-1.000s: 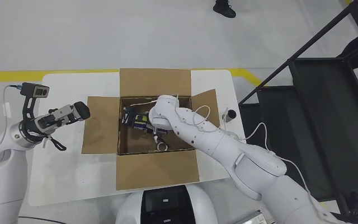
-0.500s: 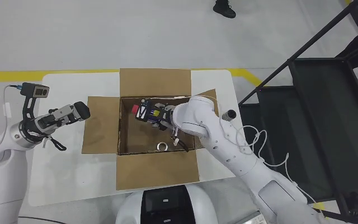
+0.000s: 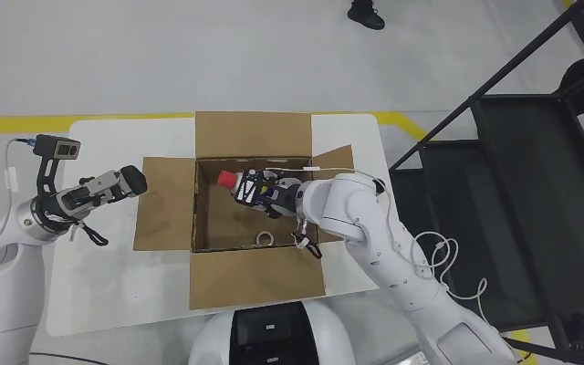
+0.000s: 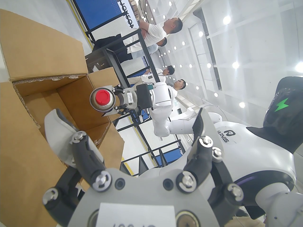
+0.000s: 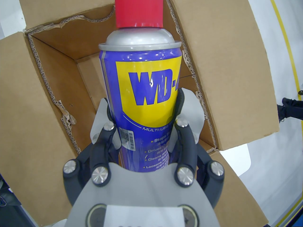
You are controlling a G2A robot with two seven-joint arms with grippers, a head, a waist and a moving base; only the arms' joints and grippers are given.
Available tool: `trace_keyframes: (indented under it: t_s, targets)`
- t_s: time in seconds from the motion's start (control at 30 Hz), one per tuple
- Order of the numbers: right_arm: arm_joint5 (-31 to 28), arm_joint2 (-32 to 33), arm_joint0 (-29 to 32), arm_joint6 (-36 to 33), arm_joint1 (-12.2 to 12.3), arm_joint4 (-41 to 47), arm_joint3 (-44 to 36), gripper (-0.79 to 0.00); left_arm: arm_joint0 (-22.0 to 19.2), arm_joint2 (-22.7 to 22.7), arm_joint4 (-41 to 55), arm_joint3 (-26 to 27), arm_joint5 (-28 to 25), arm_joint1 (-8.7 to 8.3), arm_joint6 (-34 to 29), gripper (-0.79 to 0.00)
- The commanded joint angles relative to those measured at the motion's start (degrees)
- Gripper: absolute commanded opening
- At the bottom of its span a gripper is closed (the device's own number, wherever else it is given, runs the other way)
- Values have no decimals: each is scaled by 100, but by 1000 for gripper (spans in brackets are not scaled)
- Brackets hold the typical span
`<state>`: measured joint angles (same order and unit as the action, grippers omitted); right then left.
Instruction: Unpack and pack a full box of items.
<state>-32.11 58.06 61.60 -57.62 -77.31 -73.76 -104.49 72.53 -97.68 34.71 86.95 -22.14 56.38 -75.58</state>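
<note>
An open cardboard box (image 3: 164,214) sits mid-table with its flaps spread. My right gripper (image 5: 144,114) is shut on a blue and yellow spray can (image 5: 142,81) with a red cap, held lying sideways above the box's far half (image 3: 246,189). The red cap of the spray can (image 4: 102,97) points toward the left arm. A roll of tape (image 3: 265,239) lies on the box floor near the front wall. My left gripper (image 4: 127,128) is open and holds nothing, hovering left of the box's left flap (image 3: 114,187).
A small dark cylinder (image 3: 374,187) stands on the white table (image 3: 109,283) at its right edge. A black metal rack (image 3: 493,182) stands right of the table. Yellow floor tape (image 3: 91,117) runs behind the table.
The right arm has lifted the spray can out of the box and drawn back to the right, turning the can so its red cap faces left. The left arm has not moved.
</note>
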Motion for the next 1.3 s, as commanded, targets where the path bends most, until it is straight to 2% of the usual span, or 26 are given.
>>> trace_keyframes:
  t_s: [0.0,0.53,0.7,0.83,0.97,1.27]
  targets:
    - [0,0,0,0,0,0,0,-785,0,0,0,0,0,0,0,0]
    - [0,0,0,0,0,0,0,-785,0,0,0,0,0,0,0,0]
    - [0,0,0,0,0,0,0,-785,141,-78,-561,59,-75,-25,405,0]
    - [0,0,0,0,0,0,0,-785,122,-257,-1206,-302,-145,-78,696,0]
    - [0,0,0,0,0,0,0,-785,73,-153,-1731,-738,-194,-98,923,0]
    - [0,0,0,0,0,0,0,-785,-435,827,-2050,-1896,-653,15,1086,0]
